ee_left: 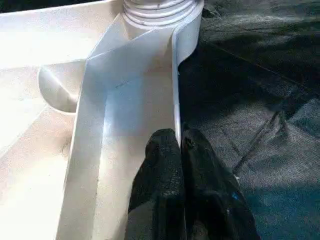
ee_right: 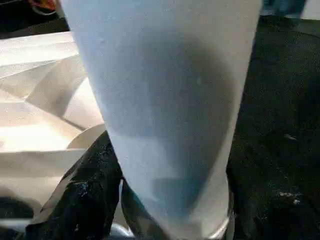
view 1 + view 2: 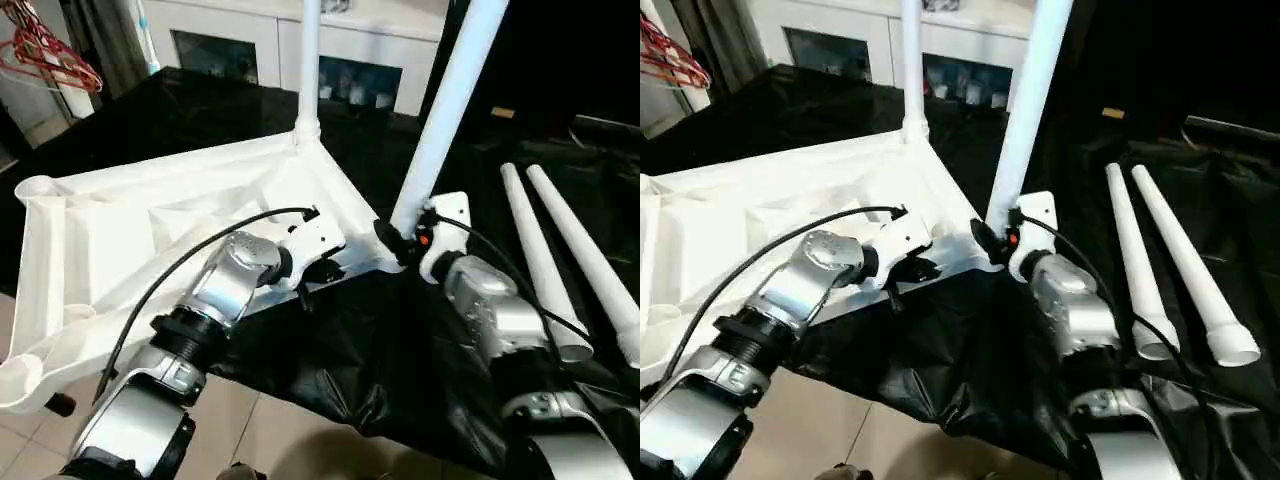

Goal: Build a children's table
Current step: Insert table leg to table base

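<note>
Currently my left pincer (image 1: 181, 150) is clamped on the rim of the inverted table top (image 3: 150, 215); my right pincer (image 3: 405, 242) fingers flank leg (image 3: 445, 115) at the corner socket, spread apart.

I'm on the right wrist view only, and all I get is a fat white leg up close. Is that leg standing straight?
Observer: No. The leg leans, with its upper end tipped toward the robot's right.
Operator: Is any leg in yet?
Observer: Yes, an upright leg stands in the far corner of the table top.
Operator: What's the left gripper doing?
Observer: The left gripper is shut on the table top's near edge wall.
Operator: Any spares?
Observer: Two loose legs lie side by side on the black cloth, on the robot's right.
</note>
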{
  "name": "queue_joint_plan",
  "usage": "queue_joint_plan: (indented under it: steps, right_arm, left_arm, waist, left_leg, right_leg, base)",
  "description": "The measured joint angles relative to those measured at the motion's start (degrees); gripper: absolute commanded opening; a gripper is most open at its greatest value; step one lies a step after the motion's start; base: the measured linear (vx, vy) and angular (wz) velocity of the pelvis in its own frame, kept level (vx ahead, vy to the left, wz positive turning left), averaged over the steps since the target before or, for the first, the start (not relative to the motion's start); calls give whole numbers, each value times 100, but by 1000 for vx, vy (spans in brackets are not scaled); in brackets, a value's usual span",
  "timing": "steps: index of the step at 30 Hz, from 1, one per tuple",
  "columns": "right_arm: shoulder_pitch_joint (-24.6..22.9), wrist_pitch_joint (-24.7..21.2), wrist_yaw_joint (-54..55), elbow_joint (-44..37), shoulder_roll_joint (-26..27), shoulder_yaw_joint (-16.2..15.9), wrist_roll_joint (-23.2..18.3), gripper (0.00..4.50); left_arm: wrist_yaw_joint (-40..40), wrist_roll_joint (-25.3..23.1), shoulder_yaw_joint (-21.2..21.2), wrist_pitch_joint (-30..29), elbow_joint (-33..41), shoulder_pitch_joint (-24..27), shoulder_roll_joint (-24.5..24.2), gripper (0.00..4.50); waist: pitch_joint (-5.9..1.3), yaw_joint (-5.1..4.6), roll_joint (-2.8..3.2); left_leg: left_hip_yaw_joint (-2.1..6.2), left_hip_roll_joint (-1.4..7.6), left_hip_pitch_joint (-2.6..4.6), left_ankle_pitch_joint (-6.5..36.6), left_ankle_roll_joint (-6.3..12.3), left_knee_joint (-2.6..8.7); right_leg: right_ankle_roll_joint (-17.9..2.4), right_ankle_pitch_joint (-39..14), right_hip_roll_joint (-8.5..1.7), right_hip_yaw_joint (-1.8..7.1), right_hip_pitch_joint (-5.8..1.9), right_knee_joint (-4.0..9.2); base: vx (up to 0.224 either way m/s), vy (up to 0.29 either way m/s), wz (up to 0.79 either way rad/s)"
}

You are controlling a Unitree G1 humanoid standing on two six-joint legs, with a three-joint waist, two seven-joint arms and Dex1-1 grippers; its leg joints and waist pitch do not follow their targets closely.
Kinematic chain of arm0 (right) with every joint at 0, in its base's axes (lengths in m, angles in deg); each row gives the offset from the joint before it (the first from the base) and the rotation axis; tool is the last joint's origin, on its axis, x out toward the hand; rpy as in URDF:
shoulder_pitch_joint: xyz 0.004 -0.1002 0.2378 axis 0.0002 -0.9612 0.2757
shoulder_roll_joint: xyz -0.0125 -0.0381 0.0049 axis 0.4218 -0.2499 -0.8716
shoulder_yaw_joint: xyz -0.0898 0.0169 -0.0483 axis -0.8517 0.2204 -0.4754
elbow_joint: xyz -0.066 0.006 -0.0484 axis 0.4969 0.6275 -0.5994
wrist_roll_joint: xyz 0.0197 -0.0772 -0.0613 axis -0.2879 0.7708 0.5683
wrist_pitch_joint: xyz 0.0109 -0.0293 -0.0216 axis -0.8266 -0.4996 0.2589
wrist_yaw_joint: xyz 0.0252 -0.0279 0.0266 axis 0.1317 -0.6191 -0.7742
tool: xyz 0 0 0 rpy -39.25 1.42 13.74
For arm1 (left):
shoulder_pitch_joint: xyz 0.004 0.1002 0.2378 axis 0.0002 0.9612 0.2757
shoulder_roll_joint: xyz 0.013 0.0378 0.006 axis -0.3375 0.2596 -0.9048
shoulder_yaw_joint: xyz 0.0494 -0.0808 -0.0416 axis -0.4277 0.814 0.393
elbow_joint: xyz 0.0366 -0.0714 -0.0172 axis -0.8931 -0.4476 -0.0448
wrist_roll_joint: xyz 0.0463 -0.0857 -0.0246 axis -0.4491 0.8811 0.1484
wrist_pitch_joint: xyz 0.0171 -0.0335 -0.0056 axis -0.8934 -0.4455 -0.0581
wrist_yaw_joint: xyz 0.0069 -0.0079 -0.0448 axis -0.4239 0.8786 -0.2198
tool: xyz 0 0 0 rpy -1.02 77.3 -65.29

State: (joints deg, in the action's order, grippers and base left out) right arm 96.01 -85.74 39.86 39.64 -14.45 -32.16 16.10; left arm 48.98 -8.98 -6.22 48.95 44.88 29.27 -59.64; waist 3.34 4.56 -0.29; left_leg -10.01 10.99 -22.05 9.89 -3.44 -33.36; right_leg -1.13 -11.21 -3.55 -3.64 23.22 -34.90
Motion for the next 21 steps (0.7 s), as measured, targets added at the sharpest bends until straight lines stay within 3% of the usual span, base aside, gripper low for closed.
queue_joint_plan:
  steps: [4, 15, 21]
  right_arm:
    - [-109, -114, -406, -184, -160, -28, -88, 309]
    - [-571, -210, -1860, -825, -903, -480, -142, 309]
    - [-793, -314, -2647, -1171, -1344, -808, -156, 309]
  left_arm:
    - [169, 41, -14, 74, 1, 0, -59, 0]
    - [1178, 284, -131, 620, 0, 87, -468, 0]
    - [1700, 334, -303, 963, -2, 108, -605, 0]
  waist:
    - [7, 46, 11]
    - [19, 109, 35]
    - [12, 208, 56]
  left_leg:
    - [0, 2, 1, -5, 9, -2]
    - [1, 4, -2, 3, -5, -30]
    - [1, 6, 0, 4, -5, -43]
  right_leg:
    - [-1, 0, 0, -2, 1, -3]
    - [-2, 1, -4, -3, -5, -18]
    - [-2, 1, -6, -4, -12, -26]
  base:
    - [0, 0, 0]
    - [0, 0, 0]
    - [0, 0, 0]
